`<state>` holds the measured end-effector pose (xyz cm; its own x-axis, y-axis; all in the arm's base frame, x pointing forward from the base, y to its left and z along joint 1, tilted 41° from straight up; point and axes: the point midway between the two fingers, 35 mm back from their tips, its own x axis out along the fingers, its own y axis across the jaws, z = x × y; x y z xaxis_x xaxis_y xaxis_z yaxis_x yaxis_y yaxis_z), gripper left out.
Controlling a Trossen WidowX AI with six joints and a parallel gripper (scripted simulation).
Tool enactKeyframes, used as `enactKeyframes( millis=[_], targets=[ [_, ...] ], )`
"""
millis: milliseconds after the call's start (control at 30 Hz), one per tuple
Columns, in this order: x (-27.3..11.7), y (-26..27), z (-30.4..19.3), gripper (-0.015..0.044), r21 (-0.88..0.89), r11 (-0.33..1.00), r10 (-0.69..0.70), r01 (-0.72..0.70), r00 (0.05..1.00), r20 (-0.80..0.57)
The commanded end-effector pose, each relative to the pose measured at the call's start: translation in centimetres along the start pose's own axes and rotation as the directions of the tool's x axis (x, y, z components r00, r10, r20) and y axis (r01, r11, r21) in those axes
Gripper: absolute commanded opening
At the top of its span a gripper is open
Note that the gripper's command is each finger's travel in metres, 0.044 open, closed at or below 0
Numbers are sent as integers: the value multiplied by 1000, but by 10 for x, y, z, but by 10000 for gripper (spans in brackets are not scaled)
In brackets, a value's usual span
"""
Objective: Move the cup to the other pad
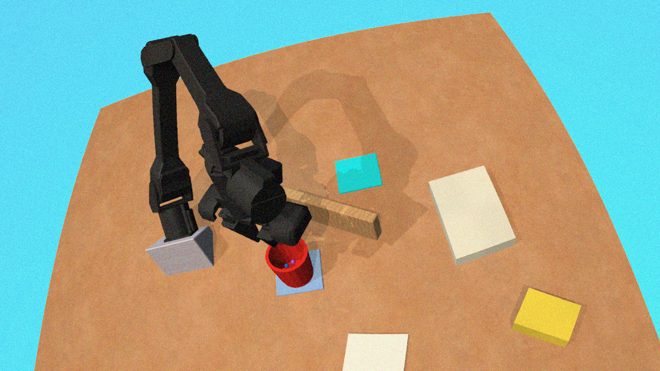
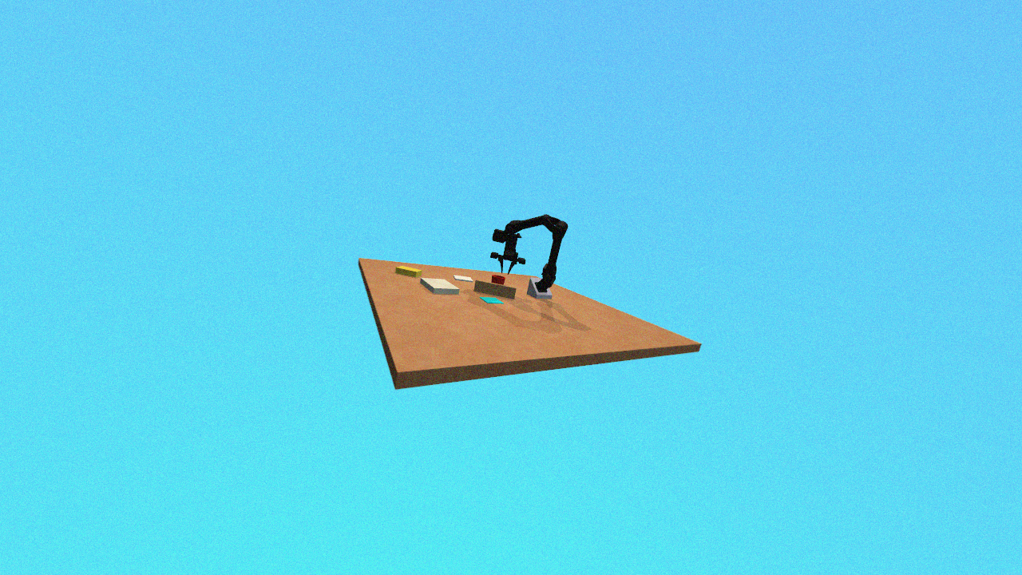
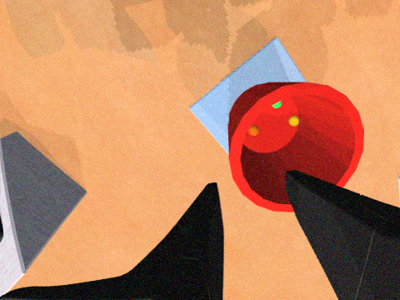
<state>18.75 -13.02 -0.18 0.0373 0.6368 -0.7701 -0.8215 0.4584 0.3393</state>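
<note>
The red cup (image 1: 297, 277) (image 2: 497, 279) (image 3: 246, 100) stands upright on the light blue pad (image 1: 318, 281) (image 3: 233, 87). Several small marbles lie in its bottom, among them a purple one (image 1: 292, 261) and a yellow one (image 3: 293, 121). A cyan pad (image 1: 358, 176) (image 2: 491, 301) lies beyond the wooden bar, and a thin white pad (image 1: 374, 360) (image 2: 463, 279) lies near the bottom of the top view. My gripper (image 1: 279, 243) (image 2: 505, 272) (image 3: 252, 186) points down above the cup. It is partly open with nothing between its fingers; in the wrist view one fingertip overlaps the cup's mouth.
A wooden bar (image 1: 345, 212) (image 2: 493, 289) stands between the cup and the cyan pad. A large cream block (image 1: 470, 209) (image 2: 439, 286) and a yellow block (image 1: 547, 315) (image 2: 408, 271) lie to the right in the top view. The grey arm base (image 1: 181, 256) (image 3: 39, 200) is left of the cup.
</note>
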Motion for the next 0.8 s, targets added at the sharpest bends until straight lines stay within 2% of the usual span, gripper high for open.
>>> enactKeyframes(
  millis=[0,767],
  targets=[
    [9,1,0,148,3,1000,7,-7,1000,7],
    [47,1,1,148,3,1000,7,-7,1000,8]
  ],
)
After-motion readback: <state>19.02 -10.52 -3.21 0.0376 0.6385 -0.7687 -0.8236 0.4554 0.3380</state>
